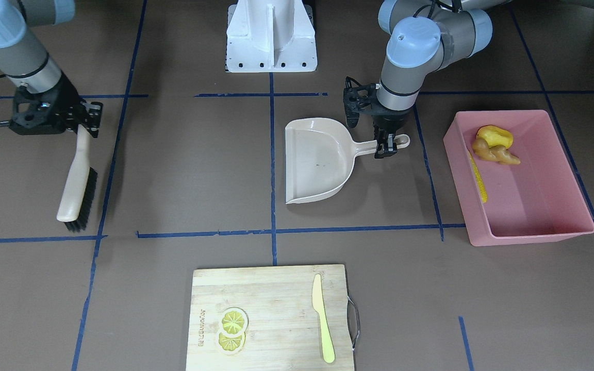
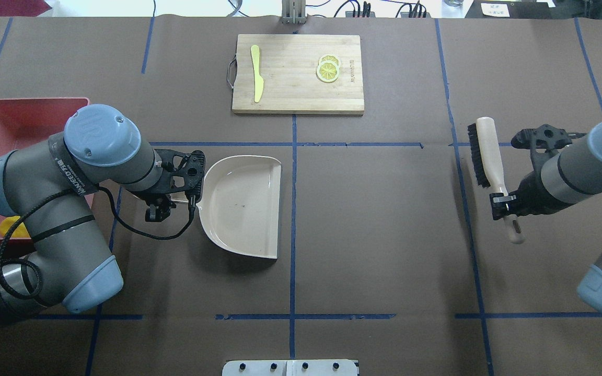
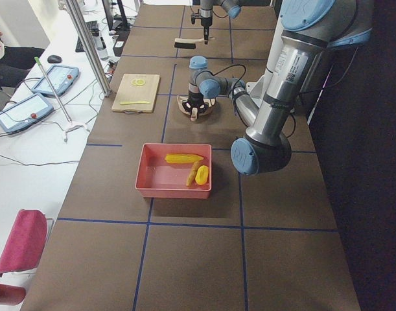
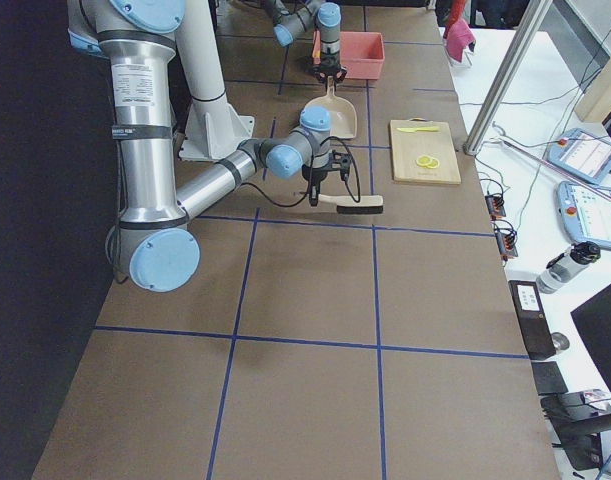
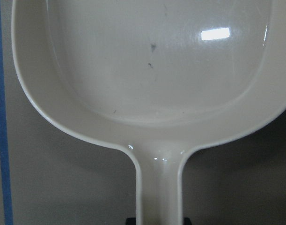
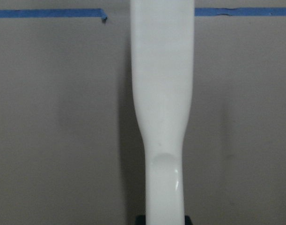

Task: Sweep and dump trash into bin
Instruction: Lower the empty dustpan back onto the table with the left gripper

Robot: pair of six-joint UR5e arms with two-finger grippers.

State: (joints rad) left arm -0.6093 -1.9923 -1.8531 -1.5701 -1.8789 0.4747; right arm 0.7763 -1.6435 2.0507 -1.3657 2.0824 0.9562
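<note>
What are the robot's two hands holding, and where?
The left gripper holds the dustpan by its handle; the right gripper holds the brush by its handle end.

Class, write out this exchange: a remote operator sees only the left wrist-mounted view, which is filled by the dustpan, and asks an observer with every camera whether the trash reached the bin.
Operator: My dustpan looks empty. What is in the bin?
Observer: The corn cob, yellow lump and ginger root all lie in it.
Operator: And the other arm?
Observer: The right end effector is shut on the brush handle, well apart from the dustpan.
</note>
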